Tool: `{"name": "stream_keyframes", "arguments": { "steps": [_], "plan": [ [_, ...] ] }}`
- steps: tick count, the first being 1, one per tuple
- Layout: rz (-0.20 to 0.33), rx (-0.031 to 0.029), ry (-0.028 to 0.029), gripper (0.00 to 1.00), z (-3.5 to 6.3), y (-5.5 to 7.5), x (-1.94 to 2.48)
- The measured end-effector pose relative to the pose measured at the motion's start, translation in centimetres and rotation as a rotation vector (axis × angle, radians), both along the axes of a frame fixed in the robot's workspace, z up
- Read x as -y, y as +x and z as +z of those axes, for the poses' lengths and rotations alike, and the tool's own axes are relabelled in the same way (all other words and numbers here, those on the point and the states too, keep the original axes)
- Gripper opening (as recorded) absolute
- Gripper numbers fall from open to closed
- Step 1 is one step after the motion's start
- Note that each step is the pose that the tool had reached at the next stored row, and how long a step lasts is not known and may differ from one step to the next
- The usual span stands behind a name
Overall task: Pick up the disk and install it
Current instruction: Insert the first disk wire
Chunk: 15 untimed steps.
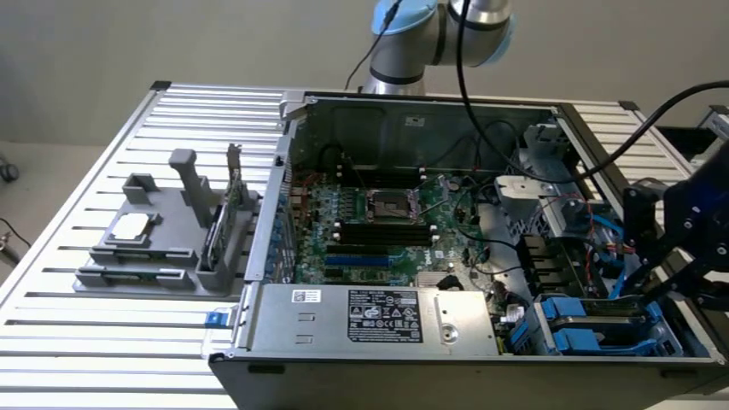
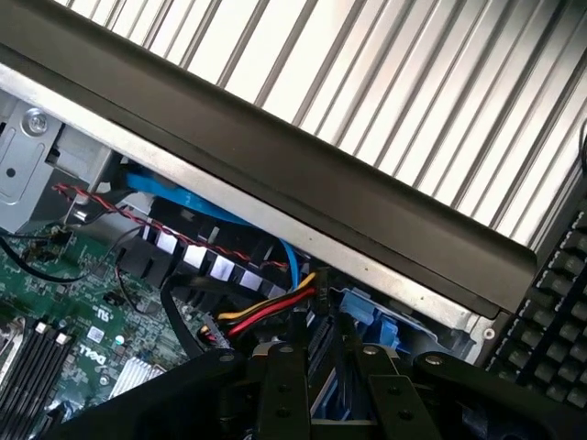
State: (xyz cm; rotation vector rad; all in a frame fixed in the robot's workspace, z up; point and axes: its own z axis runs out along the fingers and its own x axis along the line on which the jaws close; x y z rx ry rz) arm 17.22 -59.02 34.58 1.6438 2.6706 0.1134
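- A grey holder (image 1: 148,248) is standing on the slatted table (image 1: 68,325), well apart from the gripper (image 1: 640,282) and on the far side of the case from it; the exterior view is taking this in.
- The open computer case (image 1: 341,367) is lying between holder and gripper, with its green motherboard (image 1: 376,222) facing up. The wrist view is catching a corner of that board (image 2: 55,312) off to the gripper's side.
- The wrist view is also picking out red, yellow and black wires (image 2: 266,312) running just ahead of the gripper (image 2: 330,367).
- The gripper is hanging over the case's drive-bay corner at the exterior view's right — whether it is open or clamped on something cannot be told.
- The disk (image 1: 603,329), in its blue carrier, is sitting in the bay directly below the gripper. Whether the two are touching cannot be told.
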Motion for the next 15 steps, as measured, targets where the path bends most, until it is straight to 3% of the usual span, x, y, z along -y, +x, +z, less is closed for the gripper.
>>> {"name": "stream_keyframes", "arguments": {
  "steps": [4,7,12,15],
  "plan": [
    [0.0,-0.0017,0.0196,0.26,-0.08,0.31,0.19],
    [-0.002,-0.0036,0.0306,0.26,-0.13,0.35,0.39],
    [-0.014,-0.0066,0.0352,0.26,-0.24,0.36,0.72],
    [-0.026,-0.0086,0.041,0.26,-0.41,0.36,0.78]
  ]
}}
